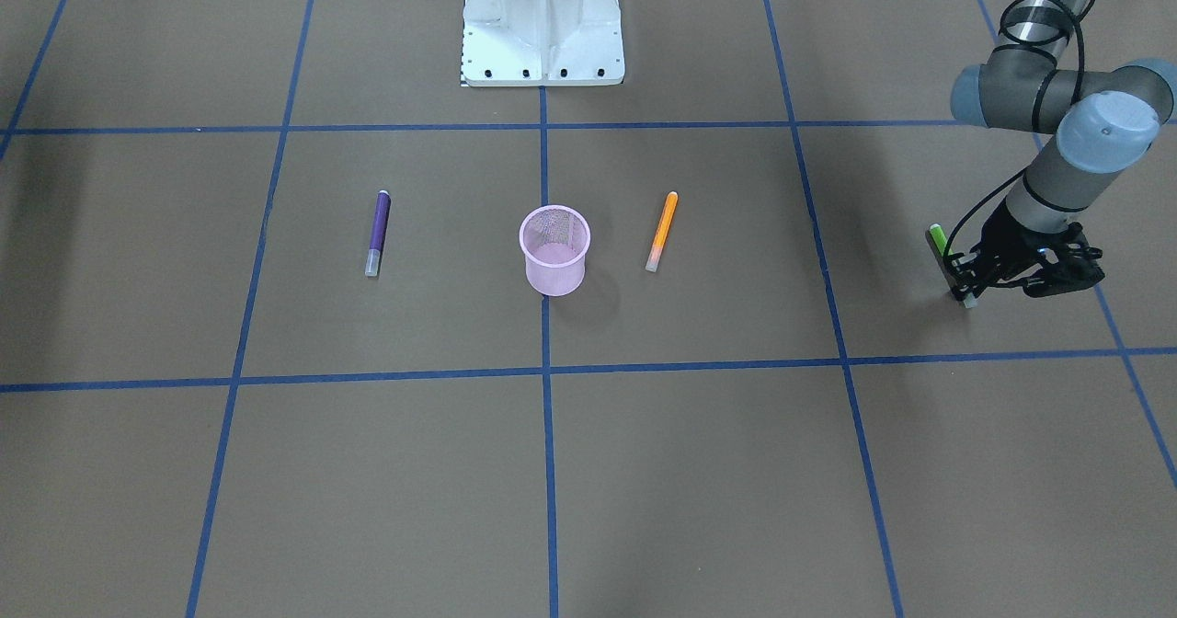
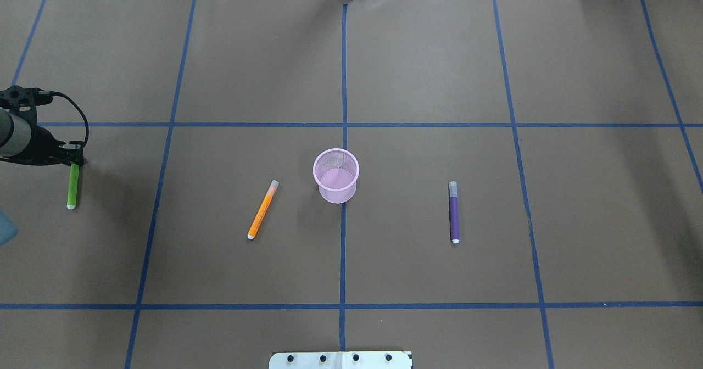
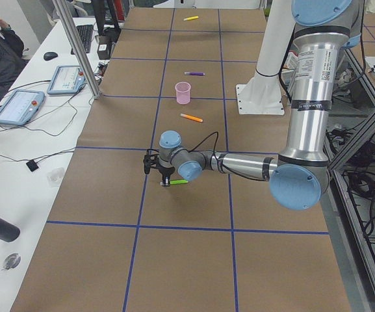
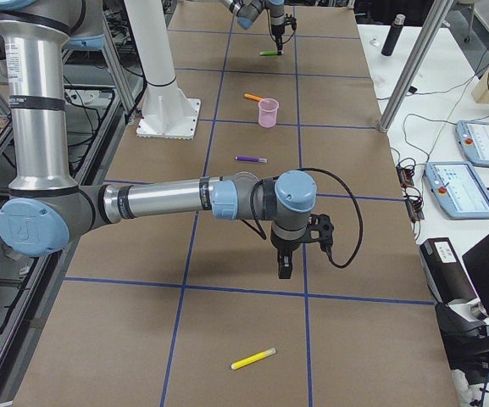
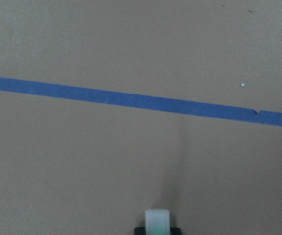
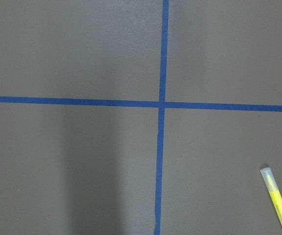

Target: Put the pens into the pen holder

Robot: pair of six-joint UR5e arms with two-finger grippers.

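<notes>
The pink mesh pen holder (image 1: 555, 273) stands upright at the table's middle, also in the overhead view (image 2: 336, 190). The purple pen (image 1: 377, 232) and the orange pen (image 1: 662, 230) lie flat on either side of it, apart from it. My left gripper (image 1: 963, 278) is at the table's far left end, shut on the green pen (image 1: 938, 236) near its whitish cap end. The pen's cap (image 5: 157, 220) shows between the fingers in the left wrist view. My right gripper (image 4: 280, 267) hangs well above the table at the far right end. I cannot tell whether it is open or shut.
The white robot base (image 1: 542, 20) stands behind the holder. A yellow pen (image 4: 253, 359) lies near my right gripper and shows in the right wrist view (image 6: 277, 200). Blue tape lines grid the brown table. Operators' desks with tablets (image 4: 481, 140) run along the side opposite the base.
</notes>
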